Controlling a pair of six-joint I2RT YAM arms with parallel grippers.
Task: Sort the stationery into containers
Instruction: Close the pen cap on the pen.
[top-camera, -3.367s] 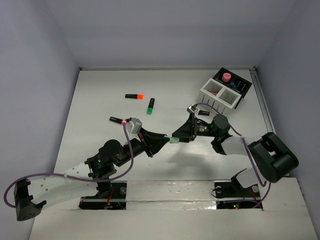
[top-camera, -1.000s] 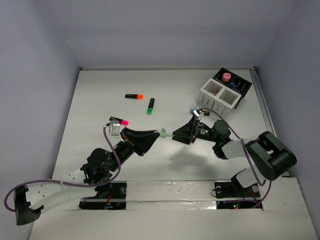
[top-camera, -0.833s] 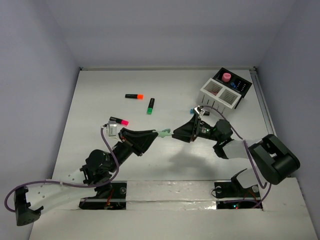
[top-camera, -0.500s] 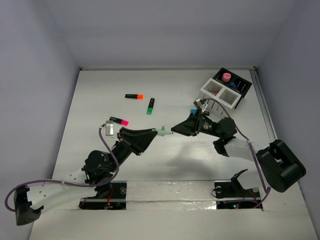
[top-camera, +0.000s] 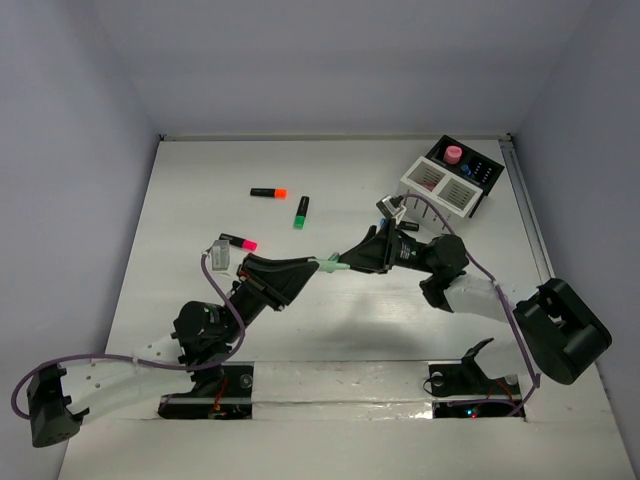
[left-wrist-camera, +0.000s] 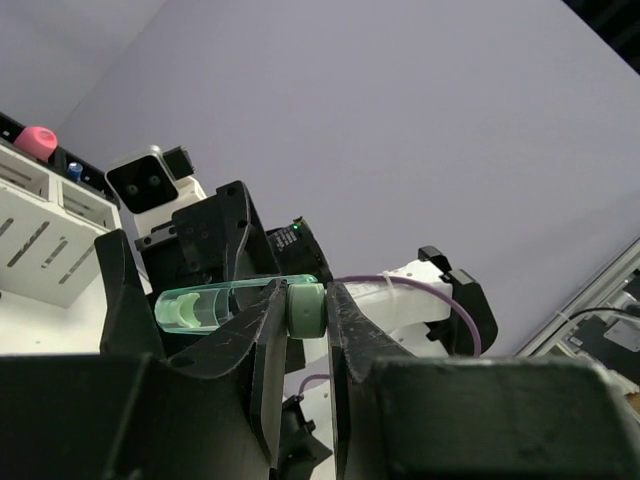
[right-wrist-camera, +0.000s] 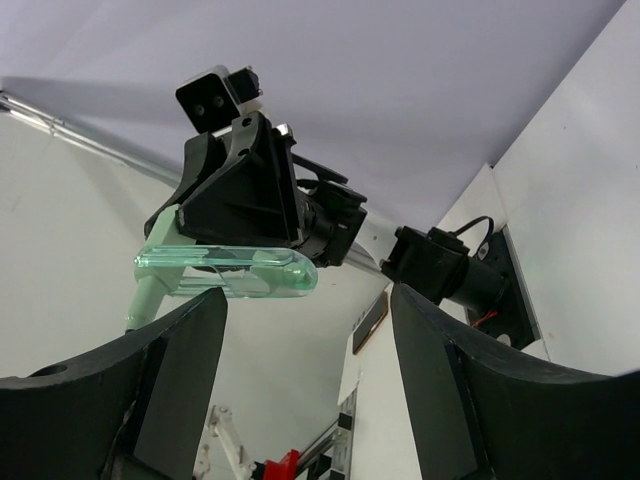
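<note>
My left gripper (top-camera: 318, 266) is shut on a pastel green piece (top-camera: 329, 265) and holds it above the table. In the left wrist view the fingers (left-wrist-camera: 262, 335) pinch its green end (left-wrist-camera: 305, 308), and its clear cap (left-wrist-camera: 215, 305) points at the right arm. My right gripper (top-camera: 352, 260) is open right beside the piece's tip. In the right wrist view (right-wrist-camera: 310, 330) the jaws stand wide apart, with the clear cap (right-wrist-camera: 225, 272) above the left one. The white slatted box (top-camera: 437, 186) and the black box (top-camera: 472, 172) stand at the far right.
An orange-capped highlighter (top-camera: 268, 192), a green-capped one (top-camera: 301, 212) and a pink-capped one (top-camera: 237, 241) lie on the table left of centre. A pink round item (top-camera: 454, 153) sits in the black box. The side walls stand close.
The green piece has stayed in my left gripper. The right gripper closed partway and shifted up. The left gripper swung left and up with the piece.
</note>
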